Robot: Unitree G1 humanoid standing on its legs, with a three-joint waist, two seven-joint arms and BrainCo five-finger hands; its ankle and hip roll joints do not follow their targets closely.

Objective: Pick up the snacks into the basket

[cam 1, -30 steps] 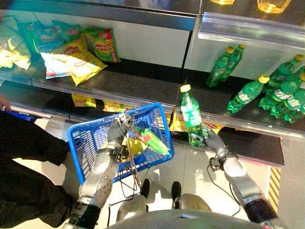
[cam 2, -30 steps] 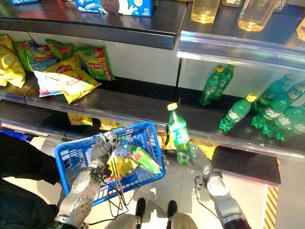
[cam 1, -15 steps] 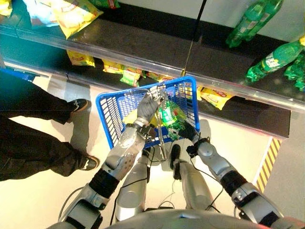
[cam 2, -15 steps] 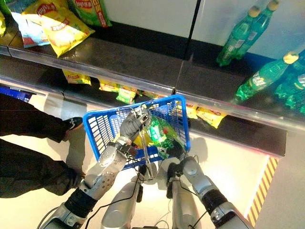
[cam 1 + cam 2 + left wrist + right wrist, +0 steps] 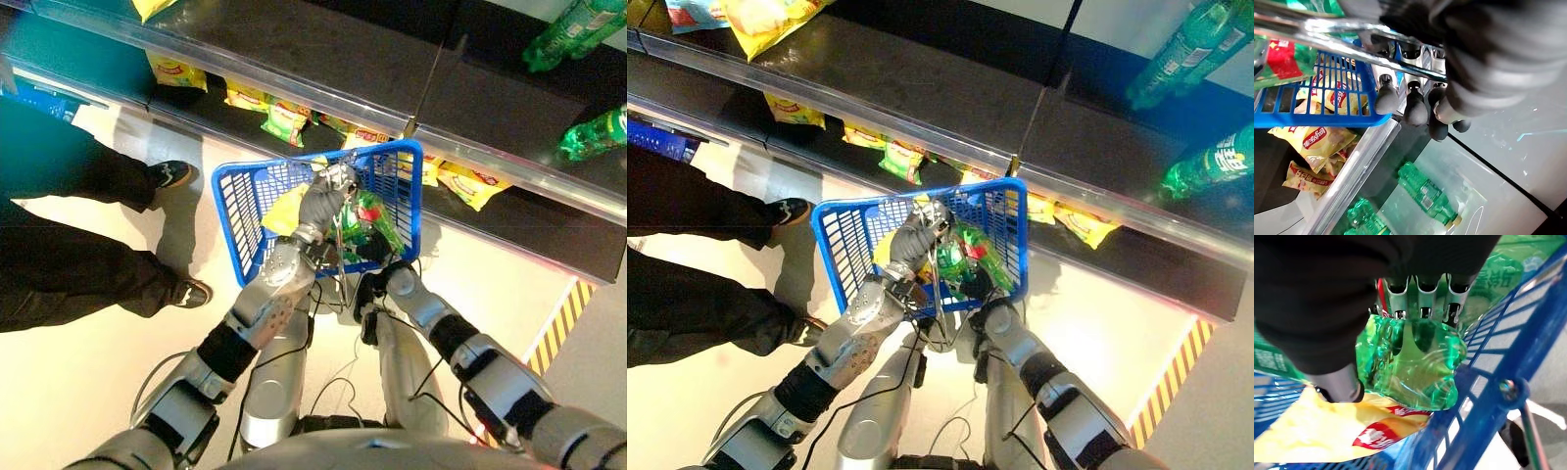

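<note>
My left hand is shut on the metal handle of a blue plastic basket, which hangs in front of the shelves. Inside the basket lie a yellow snack bag and a green snack bag. My right hand reaches into the basket's near right side. Its fingers are curled round a green plastic bottle, which rests above the yellow bag close to the basket wall.
A person's dark trouser legs and shoes stand at the left. Beyond the basket, a low shelf holds yellow and green snack bags. Green bottles lie on the shelf at upper right. A yellow-black floor stripe runs at right.
The camera has tilted down toward the floor. My right hand has carried the green bottle from upright beside the basket down into it. The left hand keeps hold of the handle.
</note>
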